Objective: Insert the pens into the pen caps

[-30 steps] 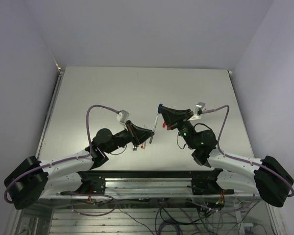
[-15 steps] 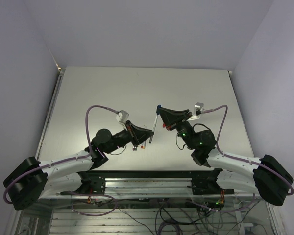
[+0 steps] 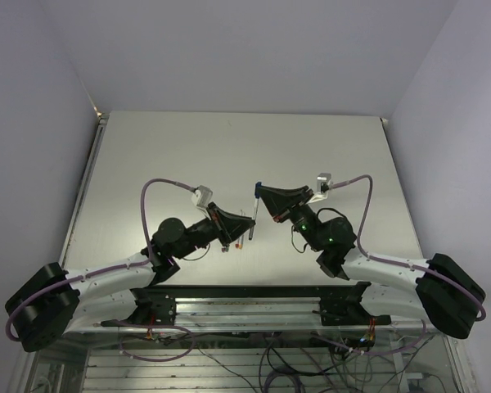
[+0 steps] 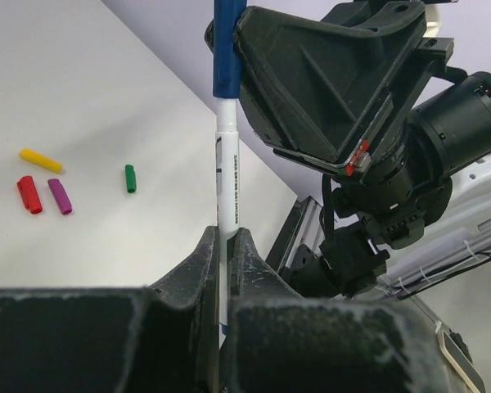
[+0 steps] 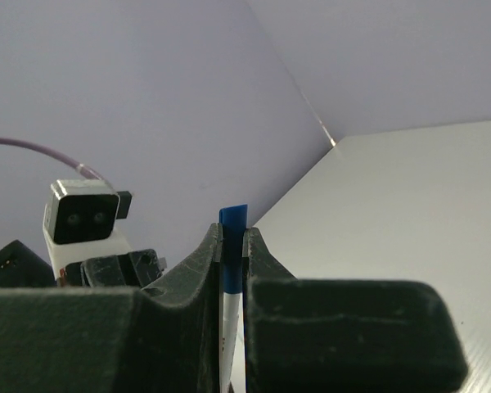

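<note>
right gripper [image 3: 259, 195] nudged closer to left gripper [image 4: 226, 246] since sec ago (gap shrank). right clamped on blue cap [image 4: 227, 65], left clamped on pen [image 4: 228, 188] just below it. cap pushed over pen end; looks seated, or nearly.

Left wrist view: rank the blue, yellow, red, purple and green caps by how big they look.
1. blue cap, on the pen: by far the largest, but it is nearest the camera, so real size is unsure.
2. yellow cap: longest of the loose ones.
3. red cap and purple cap: look alike.
4. green cap: smallest.
</note>
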